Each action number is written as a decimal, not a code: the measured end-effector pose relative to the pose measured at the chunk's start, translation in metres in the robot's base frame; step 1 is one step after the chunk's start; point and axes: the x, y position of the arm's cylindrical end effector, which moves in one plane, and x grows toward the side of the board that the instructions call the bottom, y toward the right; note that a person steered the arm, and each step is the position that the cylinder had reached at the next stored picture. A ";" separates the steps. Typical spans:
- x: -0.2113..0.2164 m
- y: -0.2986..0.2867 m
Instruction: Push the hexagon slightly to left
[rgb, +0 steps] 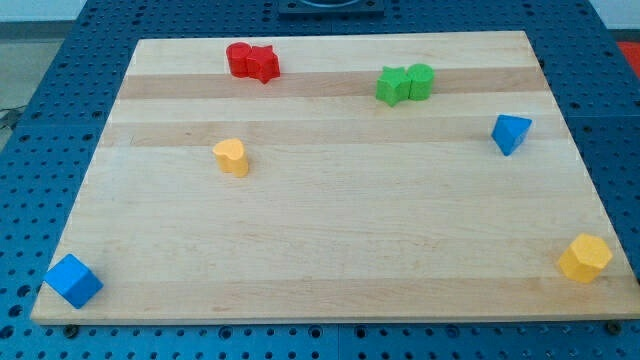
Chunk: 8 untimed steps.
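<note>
So nearest the view's bottom edge, two blocks sit on the wooden bench (330, 240). The blue cube (73, 280) is in the bottom-left corner, turned so one corner faces the view's bottom. The yellow hexagon (585, 258) is over in the bottom-right corner, right by the bench's right edge, well apart from everything else. It stands upright on a flat face with its six-sided top showing, tipped a bit toward the view's upper right. It's pretty stubby, so I can't really call a long axis on it.

My tip isn't showing anywhere in the view, and neither is the rod or the arm. So I can't tell where the tip is relative to the blocks, or what pose the arm is in. Nothing is touching the hexagon.

Going further back, a small yellow block (231, 157) with a rounded shape sits left of centre. A blue triangular block (510, 132) is near the right edge.

Up at the far end, a green pair (405, 83) of blocks touch each other, right of centre. A red pair (252, 61) also touch, left of centre, close to the top edge. Exact shapes there are hard to make out.
</note>
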 end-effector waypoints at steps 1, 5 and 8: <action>-0.001 -0.009; 0.003 -0.069; -0.027 -0.030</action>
